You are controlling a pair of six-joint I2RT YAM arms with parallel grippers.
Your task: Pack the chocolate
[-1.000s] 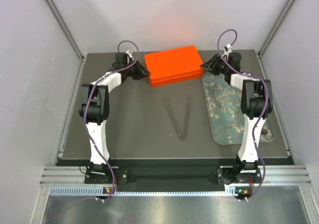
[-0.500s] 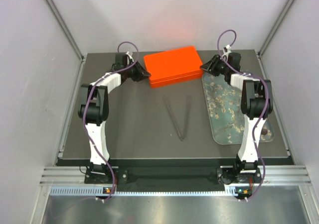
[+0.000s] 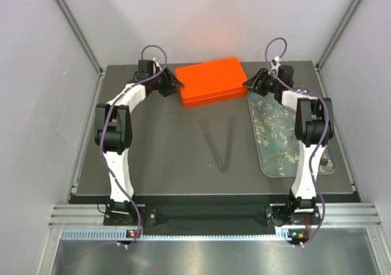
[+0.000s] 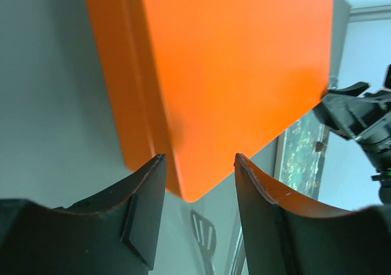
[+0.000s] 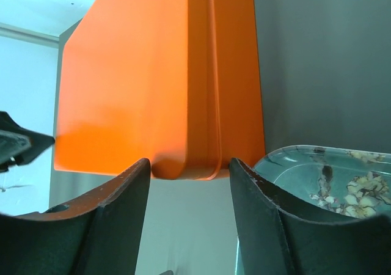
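**Chocolate unpacked, box not yet open**

Chocolate [image 3: 328,162]: you can make out only one brown lump, on the near right end of the grey-blue tray [image 3: 269,142], partly behind the right arm. The wrist views show a small dark speck on the far end of the tray too, too small to say if it's a piece or just print. None of it is in the orange box [image 3: 211,80], as far as you can see.

The box sits at the far middle of the table [image 3: 165,153], lid on. Left gripper [image 4: 200,160] is at its near left corner, fingers apart, corner sitting in the gap with daylight on one side, so no clamp. Right gripper [image 5: 189,162] is at the right end of the box, just beside the tray's far edge, fingers apart as well, the box corner just past the tips, nothing held.

Tongs [image 3: 221,142] lie mid-table, well apart from both grippers.

Progress call: very early. You still need the lid off, then each piece moved from tray to box, then presumably the lid back on.
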